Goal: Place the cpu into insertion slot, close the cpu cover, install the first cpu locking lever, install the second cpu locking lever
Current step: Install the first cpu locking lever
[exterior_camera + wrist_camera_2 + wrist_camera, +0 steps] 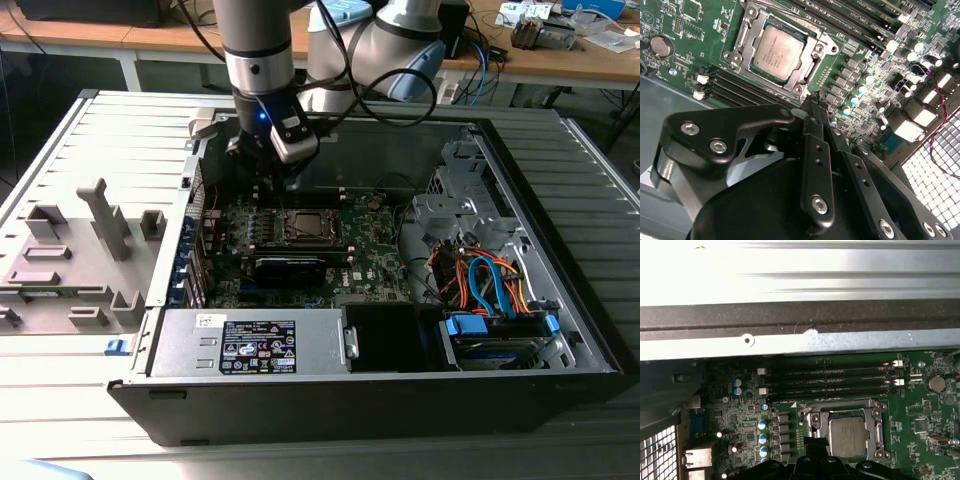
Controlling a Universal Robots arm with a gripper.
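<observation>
The cpu point(777, 51) point(847, 433) lies flat in the insertion slot point(800, 89) point(813, 419) on the green board, its silvery top showing. The cpu cover point(740, 37) point(875, 427) lies flat around it, framing the chip through its window. A thin metal lever point(840, 403) runs along one side of the socket. My black gripper point(812, 102) point(815, 444) hovers just off one corner of the socket, its fingers point(815, 150) drawn together with nothing between them. In the exterior view the gripper point(272, 178) hangs over the board beside the socket point(303, 226).
Black memory slots point(830, 382) run next to the socket. Capacitors point(860, 90) and small parts crowd the board near the fingertips. The open case's metal wall point(800, 335) rises close by. A power supply point(250, 345), drive cage and coloured cables point(490, 285) fill the case's near side.
</observation>
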